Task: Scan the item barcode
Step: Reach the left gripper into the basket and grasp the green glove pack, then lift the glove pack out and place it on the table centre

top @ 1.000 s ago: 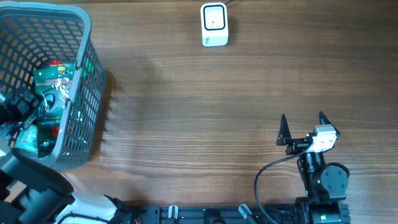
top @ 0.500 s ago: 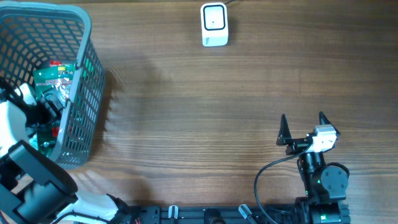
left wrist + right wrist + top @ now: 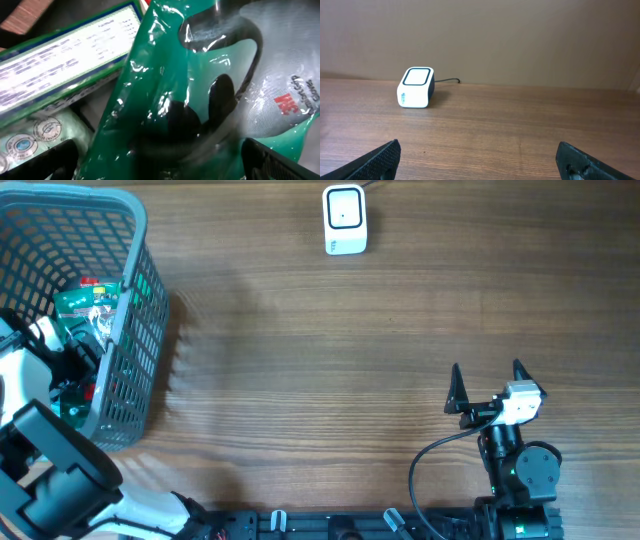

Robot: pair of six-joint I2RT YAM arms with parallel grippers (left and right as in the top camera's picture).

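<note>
The glossy green plastic glove packet [image 3: 165,95] lies inside the grey plastic mesh basket [image 3: 140,230], printed face up, its long axis roughly along the basket's longer side. The left gripper [image 3: 160,162] hangs right over it, fingers [image 3: 282,160] spread wide, holding nothing. A green-edged printed box [image 3: 65,55] and a pale sealed pack [image 3: 30,137] crowd it within the walls. Outside the basket, bare wooden desk [image 3: 300,360] reaches the white box-shaped scanner [image 3: 345,220]. The right gripper [image 3: 488,380] sits well away from the basket, fingers apart.
</note>
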